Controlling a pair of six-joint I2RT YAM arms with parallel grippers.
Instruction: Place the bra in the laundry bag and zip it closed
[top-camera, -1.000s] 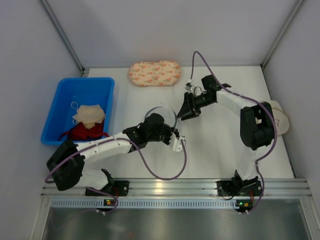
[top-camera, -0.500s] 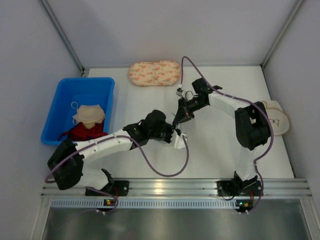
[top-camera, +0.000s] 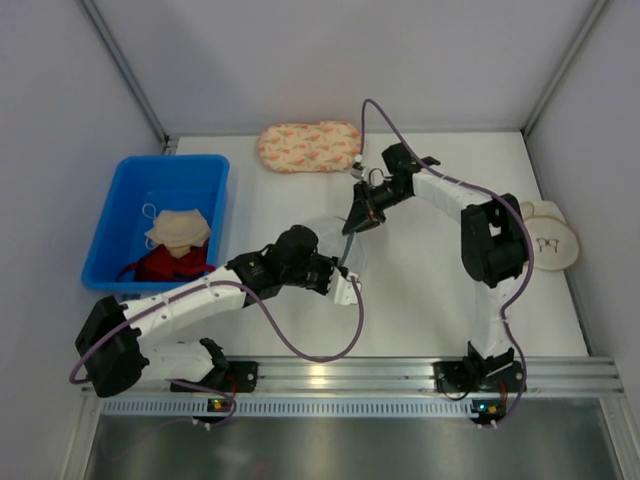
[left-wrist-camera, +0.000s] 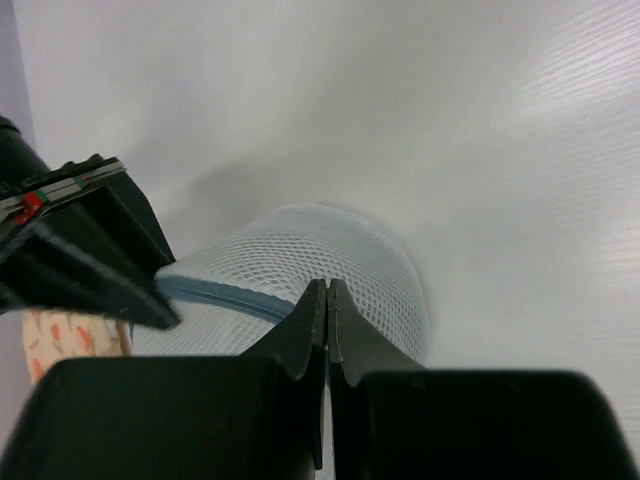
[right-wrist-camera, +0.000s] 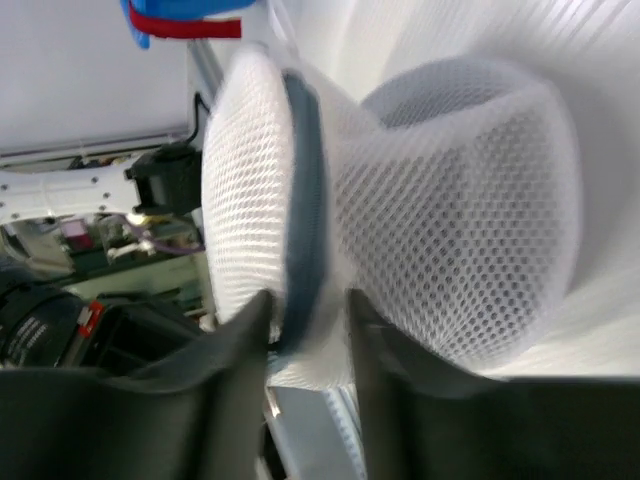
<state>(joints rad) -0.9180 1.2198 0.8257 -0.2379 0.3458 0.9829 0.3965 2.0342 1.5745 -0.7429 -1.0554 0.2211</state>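
The laundry bag (top-camera: 331, 233) is a white mesh bag with a blue zipper band, held up over mid-table between my two grippers. In the left wrist view the bag (left-wrist-camera: 340, 250) lies just past my left gripper (left-wrist-camera: 327, 290), whose jaws are pressed together at the zipper (left-wrist-camera: 220, 296). In the right wrist view my right gripper (right-wrist-camera: 310, 310) straddles the zipper band (right-wrist-camera: 302, 190), and the mesh (right-wrist-camera: 460, 200) is loose between its slightly open fingers. From above, the left gripper (top-camera: 338, 273) is at the bag's near edge and the right gripper (top-camera: 351, 224) at its far edge. The black bra is not in view.
A blue plastic bin (top-camera: 120, 200) at the left holds a beige cloth (top-camera: 178, 228) and a red cloth. A peach patterned pouch (top-camera: 308, 146) lies at the back. A beige round-cupped bra (top-camera: 548, 240) lies at the right edge by the wall.
My right gripper has moved slightly left over the bag's far edge. My left arm has drawn back to the left and toward the near edge.
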